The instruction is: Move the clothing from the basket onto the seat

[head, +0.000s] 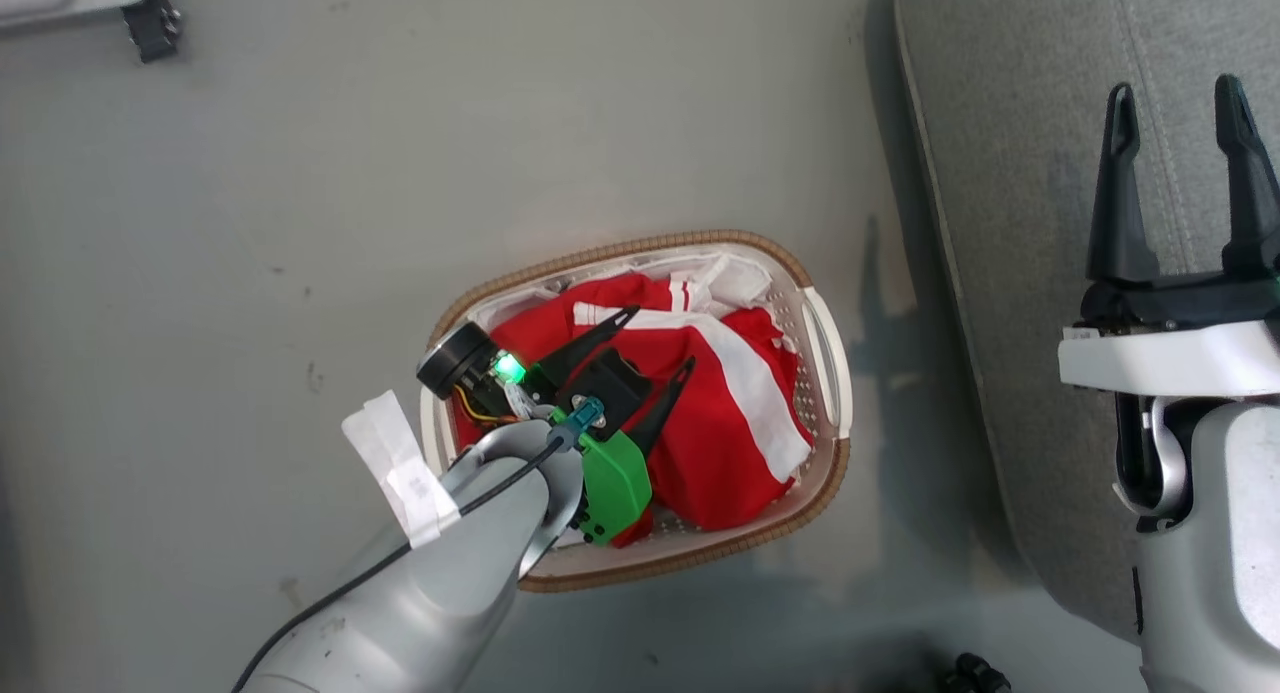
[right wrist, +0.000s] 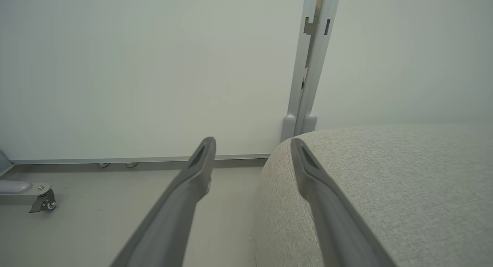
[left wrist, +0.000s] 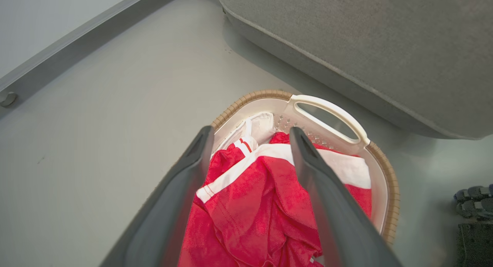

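**Left gripper over loaded basket, right gripper over seat**

Clothing: the clothing (head: 730, 423) lies bunched inside the basket (head: 832, 368). It is red fabric with a broad white band running diagonally across the top fold and thin red-and-white striped trim near the far end. A crumpled white liner (head: 742, 273) shows at the far end of the basket, partly under the red cloth. No number is readable on the garments.

Basket: it stands on the grey floor (head: 400, 173), just beside the seat (head: 1020, 223) and not touching it. A white handle faces the seat edge. The brown woven rim is visible around most of the oval.

Left gripper (head: 663, 335): it is reached into the basket opening, with its fingers spread wide and pointing toward the far end. In the left wrist view the two dark fingers straddle the red and white folds, with cloth visible between them. Nothing is pinched. I cannot tell whether the fingertips touch the fabric. A strip of white tape (head: 400, 468) wraps the forearm.

Right gripper (head: 1176, 86): its fingers are spread apart and hold nothing. It hangs above the seat cushion, near the stitched seam and well apart from the basket. The right wrist view looks along the fingers at the seat's rounded grey corner, a pale wall (right wrist: 154, 66) and a caster (right wrist: 44, 201) at the far left on the floor.

Seat: there is no clothing on the visible upholstery.
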Robot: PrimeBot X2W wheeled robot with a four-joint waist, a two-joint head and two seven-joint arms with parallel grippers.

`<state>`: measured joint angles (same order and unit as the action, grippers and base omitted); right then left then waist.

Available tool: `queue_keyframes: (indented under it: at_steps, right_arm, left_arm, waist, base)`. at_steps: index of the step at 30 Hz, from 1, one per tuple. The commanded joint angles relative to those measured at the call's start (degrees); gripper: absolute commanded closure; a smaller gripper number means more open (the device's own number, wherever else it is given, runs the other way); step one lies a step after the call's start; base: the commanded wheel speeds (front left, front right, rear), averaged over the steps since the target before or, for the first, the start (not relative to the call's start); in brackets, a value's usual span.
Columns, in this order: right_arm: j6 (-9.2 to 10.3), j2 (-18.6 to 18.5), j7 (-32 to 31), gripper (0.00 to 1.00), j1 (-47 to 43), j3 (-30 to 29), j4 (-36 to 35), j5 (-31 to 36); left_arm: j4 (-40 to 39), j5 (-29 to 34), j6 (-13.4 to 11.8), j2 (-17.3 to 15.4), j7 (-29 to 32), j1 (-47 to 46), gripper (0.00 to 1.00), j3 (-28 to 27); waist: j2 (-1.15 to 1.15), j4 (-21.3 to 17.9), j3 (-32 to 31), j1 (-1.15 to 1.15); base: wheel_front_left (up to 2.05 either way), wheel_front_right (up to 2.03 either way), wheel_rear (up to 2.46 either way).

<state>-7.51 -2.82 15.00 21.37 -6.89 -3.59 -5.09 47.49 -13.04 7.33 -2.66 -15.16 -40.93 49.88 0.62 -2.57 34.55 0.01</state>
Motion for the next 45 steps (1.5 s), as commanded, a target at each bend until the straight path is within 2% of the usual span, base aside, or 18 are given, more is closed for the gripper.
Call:
queue_keyframes:
  at_steps: [1,11,16,19,25,34,37,41,42,44,45]
  right_arm:
    - [0.04,-0.14,0.28,0.0,1.58,0.33,-0.87,-0.73]
    - [0.04,-0.13,0.28,0.0,5.44,1.79,-5.46,-2.13]
    - [0.04,-0.12,0.28,0.0,6.23,1.95,-6.78,-2.51]
    - [0.04,-0.13,0.28,0.0,6.62,2.12,-7.1,-2.6]
    - [0.04,-0.13,0.28,0.0,6.83,2.4,-7.44,-3.48]
    - [0.04,-0.14,0.28,0.0,6.91,2.83,-7.33,-4.01]
    - [0.04,-0.14,0.28,0.0,7.08,3.04,-7.34,-4.14]
    - [0.04,-0.14,0.28,0.0,7.06,3.38,-7.28,-4.47]
    - [0.04,-0.14,0.28,0.0,7.02,3.46,-7.19,-4.53]
    - [0.04,-0.14,0.28,0.0,6.88,3.54,-6.94,-4.63]
    - [0.04,-0.14,0.28,0.0,6.79,3.59,-6.79,-4.63]
  left_arm:
    - [1.6,-0.31,0.22,-0.41,-0.01,-2.48,0.0,1.01]
    - [9.42,-4.92,0.2,-0.42,2.15,-8.45,0.0,10.86]
    - [11.09,-7.09,0.21,-0.42,2.77,-10.29,0.0,13.3]
    - [12.18,-7.91,0.1,-0.41,2.75,-11.29,0.0,13.59]
    - [14.6,-9.96,-1.84,-0.4,2.37,-12.91,0.0,13.44]
    - [18.0,-12.87,-6.25,-0.4,4.28,-13.85,0.0,12.9]
    - [18.61,-13.54,-6.38,-0.4,4.59,-13.85,0.0,13.4]
    - [17.97,-14.21,-5.14,-0.39,4.64,-13.37,0.0,14.25]
    - [17.58,-14.51,-4.7,-0.38,4.55,-13.17,0.45,14.48]
    - [16.84,-15.01,-4.04,-0.39,4.8,-12.63,0.96,15.07]
    - [16.44,-15.18,-3.61,-0.38,4.89,-12.42,1.0,15.6]
  waist:
    - [-0.62,-4.57,9.6,-0.01]
    - [-0.62,-7.9,17.47,-0.01]
    - [-0.62,-8.39,19.99,-0.01]
    - [-0.62,-8.65,21.05,-0.01]
    - [-0.62,-9.3,22.12,-0.01]
    - [-0.62,-9.83,22.69,-0.01]
    - [-0.62,-10.0,22.86,-0.01]
    - [-0.62,-10.32,22.97,-0.01]
    - [-0.62,-10.39,22.93,-0.01]
    - [-0.62,-10.5,22.74,-0.01]
    - [-0.62,-10.57,22.58,-0.01]
  base:
    - [0.0,0.0,0.0]
    - [0.0,0.0,0.0]
    - [0.0,0.0,0.0]
    - [0.0,0.0,0.0]
    - [0.0,0.0,0.0]
    - [0.0,0.0,0.0]
    - [0.0,0.0,0.0]
    - [0.0,0.0,0.0]
    - [0.0,0.0,0.0]
    - [0.0,0.0,0.0]
    - [0.0,0.0,0.0]
